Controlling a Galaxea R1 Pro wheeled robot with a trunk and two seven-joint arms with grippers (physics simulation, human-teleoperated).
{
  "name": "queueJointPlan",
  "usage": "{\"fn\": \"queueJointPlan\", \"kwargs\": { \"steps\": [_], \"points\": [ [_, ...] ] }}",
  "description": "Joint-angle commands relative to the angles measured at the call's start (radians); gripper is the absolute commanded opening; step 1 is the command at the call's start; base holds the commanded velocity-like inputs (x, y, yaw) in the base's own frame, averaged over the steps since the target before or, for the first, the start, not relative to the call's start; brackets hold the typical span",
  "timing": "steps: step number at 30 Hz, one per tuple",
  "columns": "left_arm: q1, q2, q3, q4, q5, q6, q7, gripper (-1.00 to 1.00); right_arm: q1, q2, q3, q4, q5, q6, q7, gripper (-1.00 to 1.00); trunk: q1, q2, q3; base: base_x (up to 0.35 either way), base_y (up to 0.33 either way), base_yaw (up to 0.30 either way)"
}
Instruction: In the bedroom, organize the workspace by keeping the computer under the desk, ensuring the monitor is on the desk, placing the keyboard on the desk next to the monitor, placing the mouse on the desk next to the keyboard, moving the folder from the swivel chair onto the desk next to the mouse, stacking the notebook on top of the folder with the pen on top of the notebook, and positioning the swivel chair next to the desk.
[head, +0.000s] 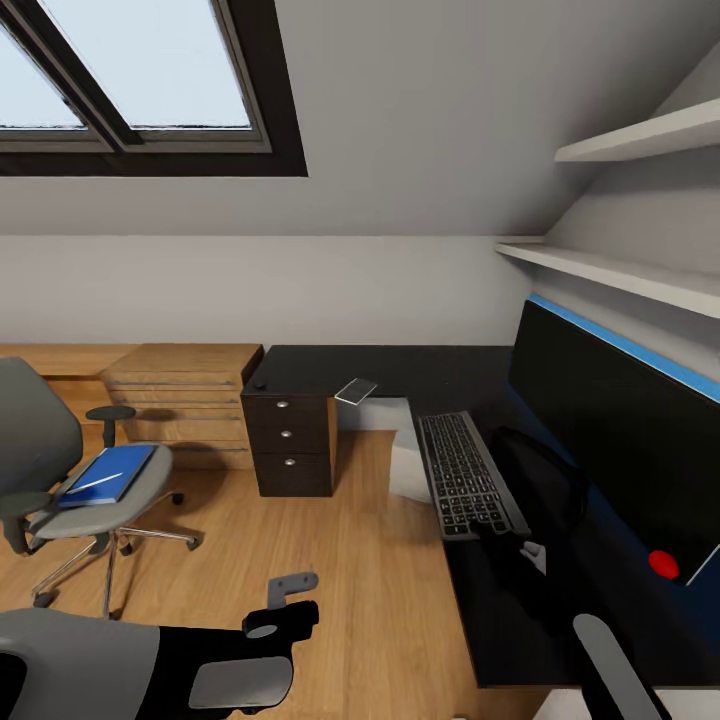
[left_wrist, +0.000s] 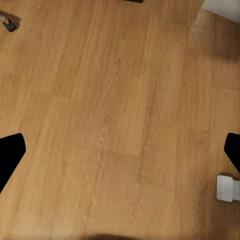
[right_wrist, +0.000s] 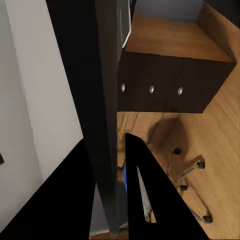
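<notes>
The monitor (head: 620, 440) stands on the black desk (head: 400, 365) at the right. The keyboard (head: 462, 472) lies along the desk's front edge. My right gripper (head: 525, 550) (right_wrist: 106, 140) is shut on the keyboard's near end, with a thin dark slab between the fingers. The grey notebook (head: 356, 390) lies at the desk's corner. The blue folder (head: 108, 473) rests on the swivel chair (head: 60, 500) at the left, with the pen (head: 93, 484) on top. The computer (head: 408, 472) stands under the desk. My left gripper (head: 288, 590) (left_wrist: 120, 150) hangs open over the floor. The mouse is hidden.
A black drawer unit (head: 290, 440) with round knobs stands under the desk's corner, and a light wood cabinet (head: 180, 400) is beside it. Two shelves (head: 620, 270) run along the right wall. Bare wood floor (head: 370, 560) lies between chair and desk.
</notes>
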Motion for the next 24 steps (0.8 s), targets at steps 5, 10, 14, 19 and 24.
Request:
{"fn": "queueJointPlan", "kwargs": {
  "steps": [5, 10, 14, 19, 24],
  "points": [
    [-0.002, -0.002, -0.011, -0.001, 0.004, -0.006, 0.002, 1.0, -0.002, -0.008, -0.001, 0.014, -0.039, 0.009, -0.048, -1.0, 0.0, -0.001, -0.001, 0.0, -0.099, 0.0],
    [-0.002, -0.001, -0.012, -0.002, 0.003, -0.006, 0.002, 1.0, -0.002, -0.007, -0.001, 0.019, -0.044, 0.007, -0.084, -1.0, 0.0, -0.001, -0.001, 0.0, -0.221, 0.0],
    [-0.002, -0.001, -0.012, -0.002, 0.004, -0.006, 0.002, 1.0, -0.007, -0.008, -0.001, 0.047, -0.045, 0.004, -0.099, -1.0, 0.0, -0.001, -0.001, 0.0, -0.049, 0.0],
    [-0.002, 0.0, -0.013, -0.003, 0.003, -0.006, 0.002, 1.0, -0.037, -0.009, -0.001, 0.107, -0.045, 0.001, -0.101, -1.0, 0.0, -0.001, -0.001, 0.0, -0.008, 0.0],
    [-0.002, 0.0, -0.013, -0.003, 0.004, -0.006, 0.002, 1.0, -0.047, -0.01, 0.0, 0.129, -0.044, 0.0, -0.101, -1.0, 0.0, -0.001, -0.001, 0.0, -0.001, 0.0]
  ]
}}
